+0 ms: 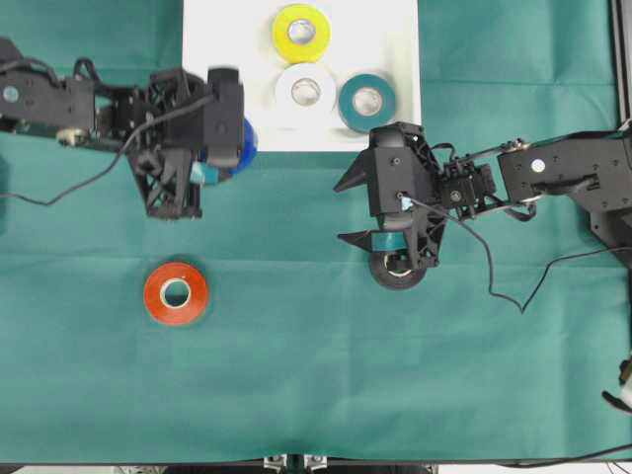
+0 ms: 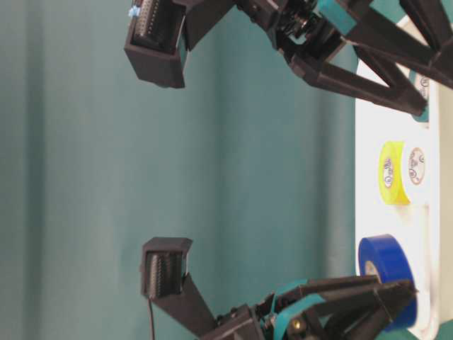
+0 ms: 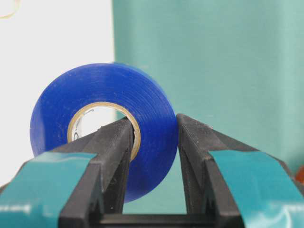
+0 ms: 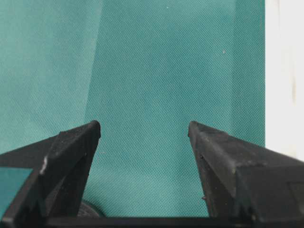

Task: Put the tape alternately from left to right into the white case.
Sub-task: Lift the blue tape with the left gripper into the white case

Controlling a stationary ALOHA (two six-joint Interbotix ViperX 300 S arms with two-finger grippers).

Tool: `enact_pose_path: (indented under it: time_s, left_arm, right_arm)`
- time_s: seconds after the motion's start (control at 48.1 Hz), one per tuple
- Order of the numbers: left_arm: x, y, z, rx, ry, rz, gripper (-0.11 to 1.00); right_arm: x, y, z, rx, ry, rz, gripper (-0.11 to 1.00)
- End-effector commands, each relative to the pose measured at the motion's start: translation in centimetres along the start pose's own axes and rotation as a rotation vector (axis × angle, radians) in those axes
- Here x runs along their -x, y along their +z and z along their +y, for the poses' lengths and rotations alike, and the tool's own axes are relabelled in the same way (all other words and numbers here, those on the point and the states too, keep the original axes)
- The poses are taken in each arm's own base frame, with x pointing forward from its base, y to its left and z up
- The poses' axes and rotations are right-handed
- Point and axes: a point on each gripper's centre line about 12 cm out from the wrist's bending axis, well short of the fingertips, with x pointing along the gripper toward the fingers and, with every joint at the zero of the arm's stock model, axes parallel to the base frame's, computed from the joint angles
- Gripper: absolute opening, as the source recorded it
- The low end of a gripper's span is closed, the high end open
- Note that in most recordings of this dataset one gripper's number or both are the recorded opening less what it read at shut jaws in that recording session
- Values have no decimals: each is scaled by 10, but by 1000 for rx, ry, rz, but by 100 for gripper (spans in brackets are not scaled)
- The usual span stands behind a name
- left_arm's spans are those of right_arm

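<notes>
On a green cloth (image 1: 316, 375), the left gripper (image 3: 154, 137) pinches a blue tape roll (image 3: 102, 126) by its wall, one finger through the cardboard core and the other pressed against the outer face. Seen from above, the roll (image 1: 245, 146) sits at the lower left edge of the white case (image 1: 222, 59), largely hidden under the arm; whether it touches the case floor cannot be told from that angle. The table-level view shows the blue roll (image 2: 386, 265) held roughly flat over the case rim. Below the left arm, a red tape roll (image 1: 176, 293) lies flat on the cloth, well apart from the case. Inside the case lie three rolls flat: a yellow roll (image 1: 301, 32) at the top, a white roll (image 1: 305, 93) just beneath it, and a teal roll (image 1: 367, 101) touching the white one's right side. To the right, the right gripper (image 1: 354, 209) hangs over bare cloth with its fingers spread wide and nothing between them. A black tape roll (image 1: 398, 272) lies partly under it.
</notes>
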Motion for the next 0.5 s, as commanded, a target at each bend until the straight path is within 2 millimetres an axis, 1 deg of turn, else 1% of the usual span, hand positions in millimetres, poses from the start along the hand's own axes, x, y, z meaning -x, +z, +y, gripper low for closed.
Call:
enact_pose_path:
  time_s: [0.0,0.125,0.27,0.478]
  left_arm:
    - [4,11,17,33,31,-37,-4]
    - [-1,8,37,78,62,-21,-4]
    - [-8,5,54,116,88,-8,-4]
    - [-18,1,67,144,107,-1,-4]
  right_arm:
    - [6,11,4,5,14,-44,79]
    - [6,11,3,4,14,-45,79]
    - [6,12,4,5,15,-46,78]
    - [6,11,4,5,15,-45,79]
